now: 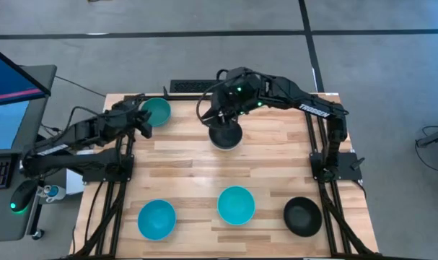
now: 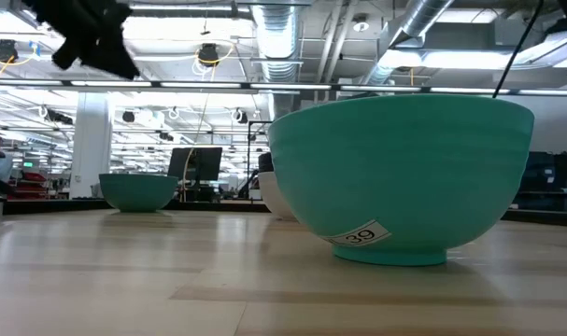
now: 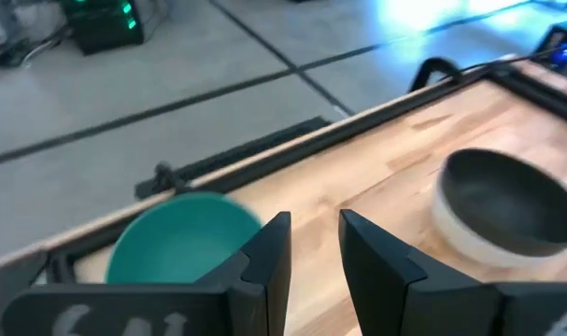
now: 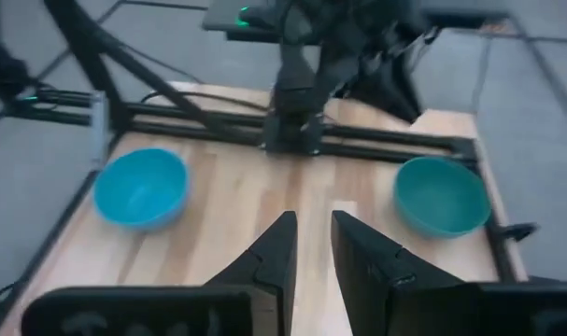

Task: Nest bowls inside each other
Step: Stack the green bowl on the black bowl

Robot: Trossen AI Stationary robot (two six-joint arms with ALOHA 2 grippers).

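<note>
A black bowl sits nested in the white bowl [image 1: 226, 137] at the table's far middle, also seen in the left wrist view [image 3: 507, 201]. The dark teal-green bowl [image 1: 158, 111] stands at the far left on its base [image 3: 176, 243] [image 4: 442, 194]. Two turquoise-blue bowls [image 1: 156, 219] [image 1: 236, 204] and a second black bowl [image 1: 302, 215] stand along the near edge. My right gripper [image 1: 224, 124] [image 4: 313, 238] hovers over the nested pair, open, with nothing between its fingers. My left gripper [image 1: 142, 120] [image 3: 313, 247] is open beside the teal-green bowl, raised off the table [image 2: 87, 33].
The wooden table [image 1: 182, 166] has bare room across its middle. In the low view one turquoise bowl [image 2: 404, 177] with a label fills the foreground and hides part of the far side. A monitor and keyboard stand off the table's left edge [image 1: 9, 108].
</note>
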